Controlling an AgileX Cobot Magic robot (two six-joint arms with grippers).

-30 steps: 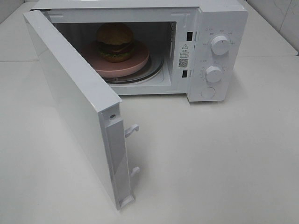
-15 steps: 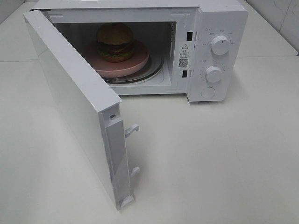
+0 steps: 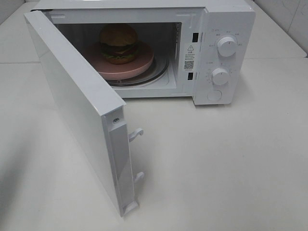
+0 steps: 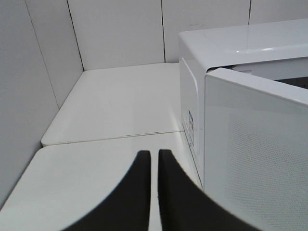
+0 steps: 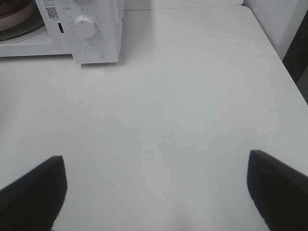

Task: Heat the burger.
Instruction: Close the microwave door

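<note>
The burger (image 3: 118, 43), with a glossy brown bun, lettuce and a dark patty, sits on a round pink plate (image 3: 143, 64) inside the white microwave (image 3: 226, 19). The microwave's door (image 3: 82, 110) stands wide open, swung toward the front left. Neither arm shows in the exterior high view. In the left wrist view my left gripper (image 4: 154, 161) is shut, its two dark fingers nearly touching and empty, hovering beside the door's outer face (image 4: 260, 159). My right gripper (image 5: 156, 187) is open and empty above bare table, in front of the microwave's control panel (image 5: 89, 29).
Two white knobs (image 3: 226, 45) and a round button (image 3: 214, 95) sit on the panel at the right of the cavity. Door latch hooks (image 3: 136, 134) stick out from the door's edge. White tiled walls (image 4: 115, 29) close the table's far left corner.
Nothing has moved in the exterior high view; burger, plate and door stay where they were.
</note>
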